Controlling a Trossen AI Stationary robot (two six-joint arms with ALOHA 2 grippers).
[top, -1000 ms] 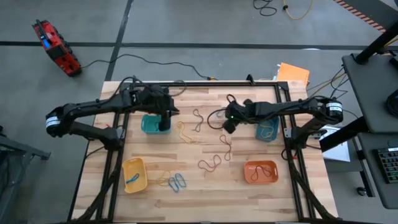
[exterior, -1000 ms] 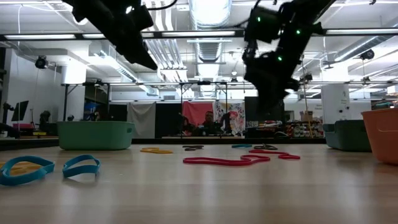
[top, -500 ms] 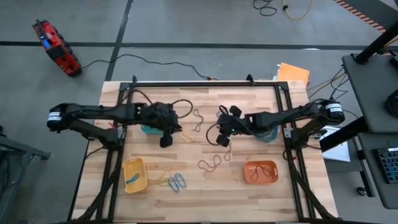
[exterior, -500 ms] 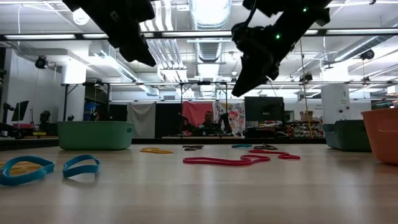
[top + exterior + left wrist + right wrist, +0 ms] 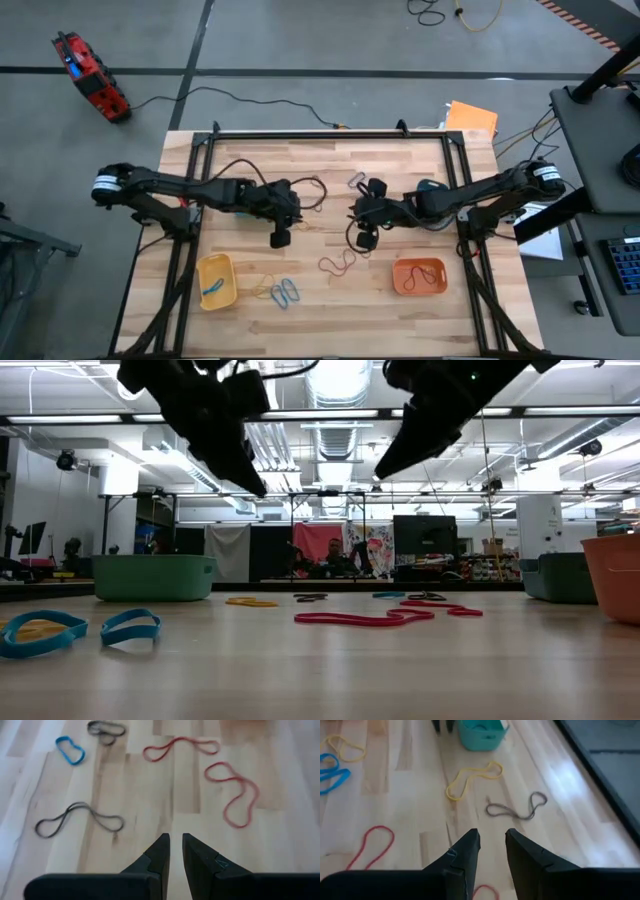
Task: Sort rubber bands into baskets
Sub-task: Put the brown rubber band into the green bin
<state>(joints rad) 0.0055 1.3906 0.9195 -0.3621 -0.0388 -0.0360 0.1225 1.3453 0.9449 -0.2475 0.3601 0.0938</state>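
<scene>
- Blue rubber bands (image 5: 286,292), thin floppy loops: near edge of the wooden surface (image 5: 250,320), just beside the yellow shallow plastic basket (image 5: 216,281) at the near left corner.
- Orange shallow plastic basket (image 5: 419,276): near right corner.
- Red-brown rubber bands (image 5: 337,263): surface middle, toward the near edge, lying flat and loose.
- Left claw (image 5: 280,238): hovering above the surface middle. Its fingers are slightly spread with a narrow gap and nothing between them. The red-brown loops (image 5: 235,790) and a grey band (image 5: 80,817) lie ahead of it.
- Right claw (image 5: 365,240): hovering near the left one, fingers likewise a little apart and empty. A grey band (image 5: 517,807) and a yellow band (image 5: 470,777) lie ahead of it.
- Step judged in hand: reaching for the next band.
  - Widen the fingers before descending.
  - Straddle a single strand, one finger on each side.
  - Close only once the tips touch the wood, since a flat band slips under a high pinch.
  - Give each arm a separate band, as the claws sit close together.
- Teal-green shallow plastic basket (image 5: 481,730): far left part of the surface, beyond the yellow band.
</scene>
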